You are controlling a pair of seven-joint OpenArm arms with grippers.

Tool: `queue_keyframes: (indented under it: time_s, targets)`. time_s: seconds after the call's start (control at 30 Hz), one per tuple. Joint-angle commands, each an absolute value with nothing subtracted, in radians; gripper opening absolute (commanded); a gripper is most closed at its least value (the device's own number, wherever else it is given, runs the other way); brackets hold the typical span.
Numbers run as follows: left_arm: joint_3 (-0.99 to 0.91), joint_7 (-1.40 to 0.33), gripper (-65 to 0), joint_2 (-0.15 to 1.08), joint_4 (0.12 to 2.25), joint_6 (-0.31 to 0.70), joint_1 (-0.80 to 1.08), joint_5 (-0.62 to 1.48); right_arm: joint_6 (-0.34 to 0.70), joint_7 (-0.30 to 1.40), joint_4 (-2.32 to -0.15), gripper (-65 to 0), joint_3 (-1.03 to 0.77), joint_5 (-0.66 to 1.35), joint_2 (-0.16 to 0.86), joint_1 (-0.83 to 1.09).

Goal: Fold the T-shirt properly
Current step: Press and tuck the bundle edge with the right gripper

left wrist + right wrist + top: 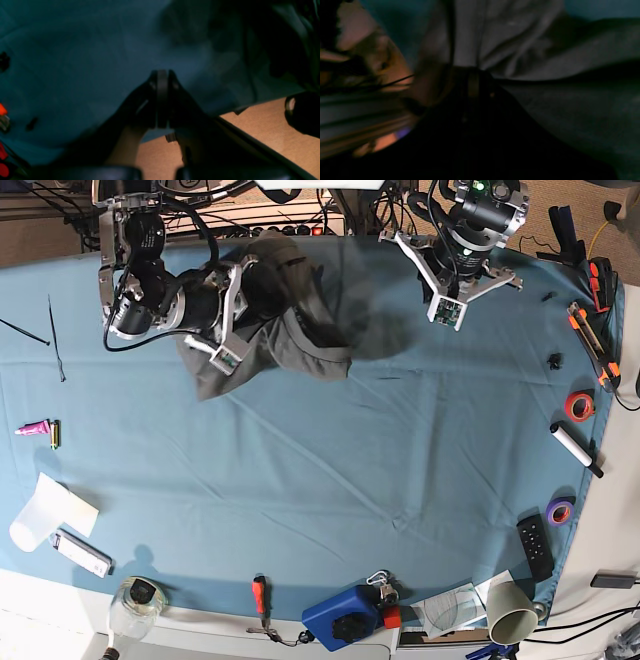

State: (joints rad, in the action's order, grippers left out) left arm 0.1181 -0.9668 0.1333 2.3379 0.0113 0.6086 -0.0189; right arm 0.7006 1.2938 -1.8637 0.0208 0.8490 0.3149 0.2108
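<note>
— Closest to the lens?
— Left claw (162, 75), jaws pressed together, holding nothing, above the blue-teal tablecloth (330, 480) on the tabletop.
— How many garments?
— One T-shirt (300, 330), bunched by the far edge. Right claw (472, 72) pinches it.
— Room?
— Tools line the near and right edges; the middle lies bare.

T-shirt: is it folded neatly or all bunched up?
Bunched up. The T-shirt sits in a rumpled heap on the tablecloth, gripped by the right end effector.
</note>
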Motion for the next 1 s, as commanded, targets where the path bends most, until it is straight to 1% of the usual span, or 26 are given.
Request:
queue_keyframes:
  time_s: [0.0, 0.1, 0.17, 0.23, 0.3, 0.4, 0.47, 0.53, 0.73, 0.9, 0.97]
  targets:
    - [0.12, -0.944, -65.0, 0.133, 2.356, 0.007, 0.612, -0.023, 0.698, 1.225, -1.878, -60.8, -0.007, 0.81, 0.325, 0.196]
    - [0.12, -0.945, -65.0, 0.133, 2.356, 0.007, 0.612, -0.023, 0.626, 1.076, -1.878, -60.8, -0.075, 0.667, 0.325, 0.196]
    - [0.12, -0.944, -65.0, 0.133, 2.356, 0.007, 0.612, -0.023, 0.601, 1.063, -1.877, -60.8, -0.114, 0.616, 0.325, 0.191]
    - [0.12, -0.944, -65.0, 0.133, 2.356, 0.007, 0.612, -0.023, 0.601, 1.095, -1.877, -60.8, -0.138, 0.614, 0.33, 0.185]
    - [0.12, -0.942, -65.0, 0.133, 2.356, 0.008, 0.612, -0.023, 0.605, 1.14, -1.877, -60.8, -0.153, 0.665, 0.33, 0.179]
    - [0.12, -0.943, -65.0, 0.133, 2.356, 0.02, 0.612, -0.023, 0.617, 1.23, -1.897, -60.8, -0.183, 0.897, 0.33, 0.174]
    - [0.12, -0.943, -65.0, 0.133, 2.356, 0.019, 0.613, -0.023, 0.697, 1.283, -1.927, -60.8, -0.213, 1.044, 0.329, 0.175]
    - [0.12, -0.946, -65.0, 0.133, 2.356, 0.019, 0.613, -0.023, 0.698, 1.326, -1.967, -60.8, -0.249, 1.128, 0.33, 0.176]
    - [0.12, -0.945, -65.0, 0.133, 2.356, 0.019, 0.613, -0.023, 0.698, 1.336, -2.002, -60.8, -0.368, 1.163, 0.33, 0.252]
    - [0.12, -0.942, -65.0, 0.133, 2.356, 0.019, 0.612, -0.023, 0.698, 1.33, -1.989, -60.8, -0.358, 1.147, 0.329, 0.322]
    - [0.12, -0.942, -65.0, 0.133, 2.356, 0.019, 0.612, -0.023, 0.698, 1.318, -1.944, -60.8, -0.334, 1.102, 0.325, 0.321]
